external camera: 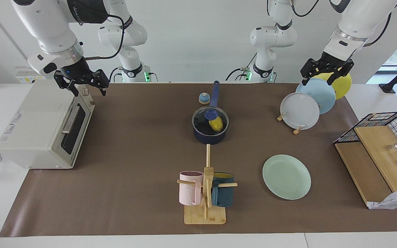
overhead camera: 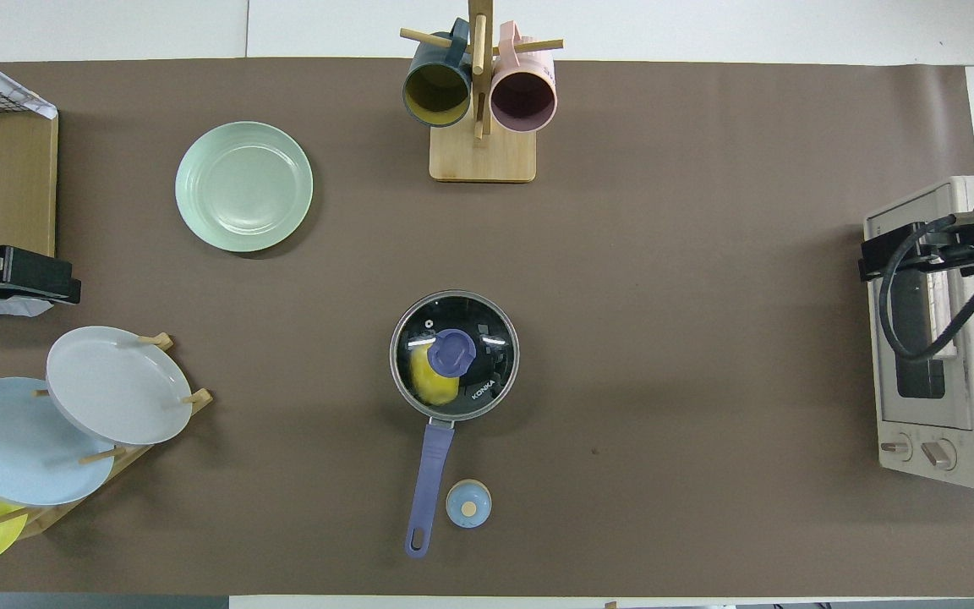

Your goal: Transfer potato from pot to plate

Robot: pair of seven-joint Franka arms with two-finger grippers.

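The lid (overhead camera: 455, 356) reads KONKA in the overhead view's centre. Under it the potato (external camera: 216, 123) lies in the pot (external camera: 210, 137). The plate (external camera: 286, 176) sits lower right in the facing view. Both arms hang raised: left gripper (external camera: 326, 73) upper right, right gripper (external camera: 81, 82) upper left, fingers spread, holding nothing.

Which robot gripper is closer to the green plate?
Left. The left gripper hangs near the plate rack, at the green plate's end of the table; the right gripper hangs over the toaster oven.
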